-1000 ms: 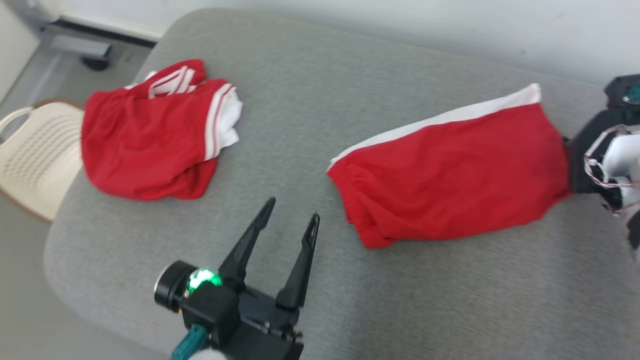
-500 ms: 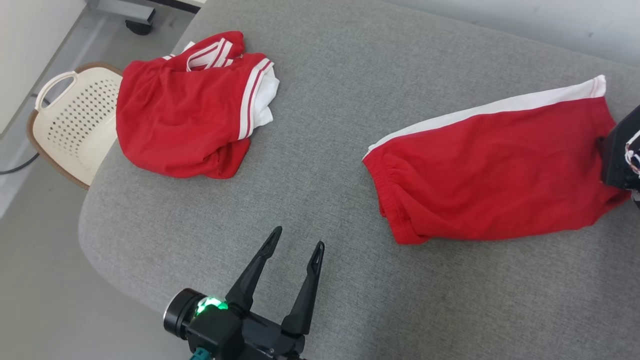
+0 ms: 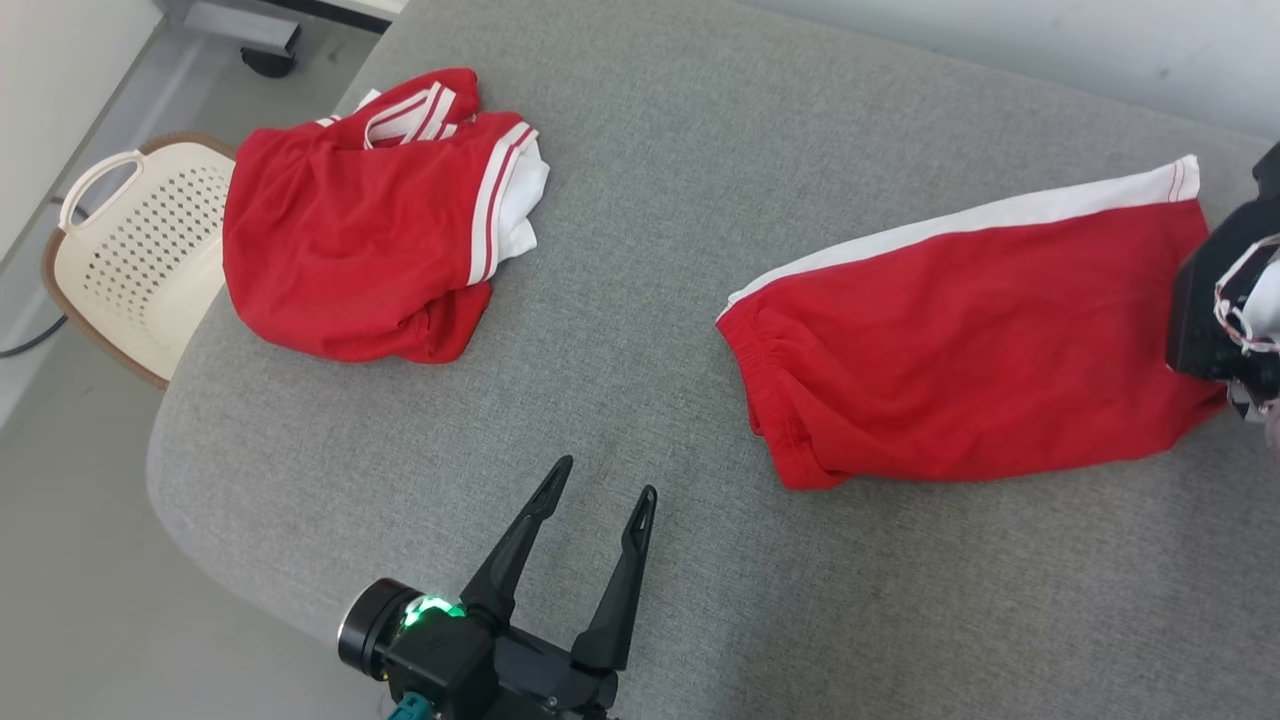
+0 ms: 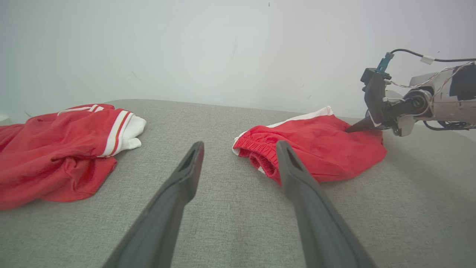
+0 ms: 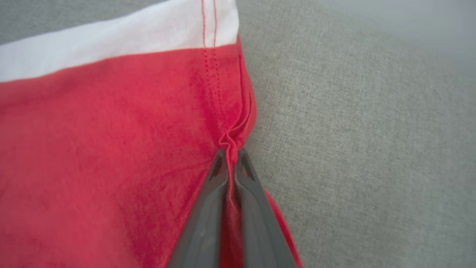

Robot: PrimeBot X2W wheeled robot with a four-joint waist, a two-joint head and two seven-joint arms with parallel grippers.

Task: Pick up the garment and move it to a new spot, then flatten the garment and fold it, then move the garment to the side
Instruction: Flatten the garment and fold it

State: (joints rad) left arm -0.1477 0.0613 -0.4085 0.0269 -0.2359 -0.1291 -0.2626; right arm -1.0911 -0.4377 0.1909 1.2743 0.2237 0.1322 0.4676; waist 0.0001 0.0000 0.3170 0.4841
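Red shorts [image 3: 960, 340] with a white side stripe lie folded flat at the frame's right, far hem puckered.

The left end effector [image 3: 605, 480] hovers at the near side, left of centre, its two dark fingers [image 4: 178, 186] spread wide and pointing away. The right end effector [image 5: 231, 154] reaches in from the right, angled low, fingers pinched together on the garment's [image 5: 111, 149] edge.
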